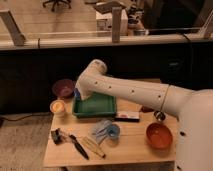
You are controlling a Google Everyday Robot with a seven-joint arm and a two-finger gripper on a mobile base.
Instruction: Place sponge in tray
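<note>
The green tray (96, 107) sits at the back of the small wooden table (130, 150). My white arm reaches in from the right, and its end bends down over the tray's left edge. The gripper (78, 95) is there, mostly hidden behind the arm's wrist. A small blue patch (76, 93) shows at the gripper and may be the sponge; I cannot tell for sure. The tray's visible floor holds nothing.
A purple bowl (63, 88) and a yellow cup (57, 106) stand left of the tray. In front lie a black brush (64, 137), a pale utensil (94, 147) and blue cups (106, 131). An orange bowl (159, 135), a small tin (159, 116) and a white bar (127, 116) are to the right.
</note>
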